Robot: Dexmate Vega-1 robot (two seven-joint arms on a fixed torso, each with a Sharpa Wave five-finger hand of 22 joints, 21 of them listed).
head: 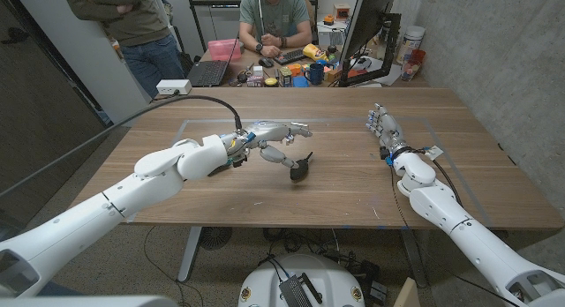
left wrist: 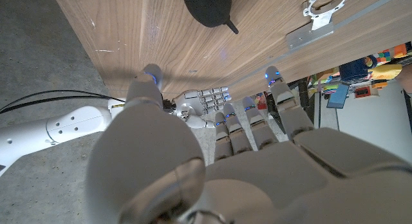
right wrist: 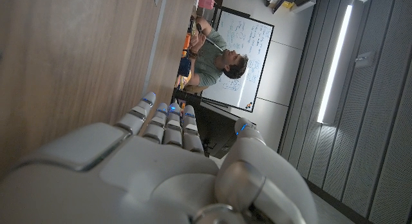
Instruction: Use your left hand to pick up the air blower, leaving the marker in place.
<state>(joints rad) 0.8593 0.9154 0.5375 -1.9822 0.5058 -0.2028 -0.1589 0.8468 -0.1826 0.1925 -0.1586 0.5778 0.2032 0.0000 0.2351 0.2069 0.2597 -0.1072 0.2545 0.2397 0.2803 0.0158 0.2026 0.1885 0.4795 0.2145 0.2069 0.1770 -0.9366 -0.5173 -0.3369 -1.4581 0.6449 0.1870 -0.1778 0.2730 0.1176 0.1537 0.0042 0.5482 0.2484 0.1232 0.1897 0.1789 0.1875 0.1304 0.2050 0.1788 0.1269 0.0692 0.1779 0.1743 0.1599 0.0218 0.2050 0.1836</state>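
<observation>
Left hand: white, fingers spread and extended, grasping nothing; it hovers over the brown wooden surface, thumb angled down toward the target. Arm reaches in low from the near-left corner.

Black rubber bulb-shaped air blower: lies on the surface just beside the left thumb, apart from it, nozzle pointing away.

Step, as judged: approach, grasp not yet made. Next move calls for lowering and closing fingers around the bulb.

Right hand: fingers extended, holding nothing, well apart at the surface's right.
</observation>
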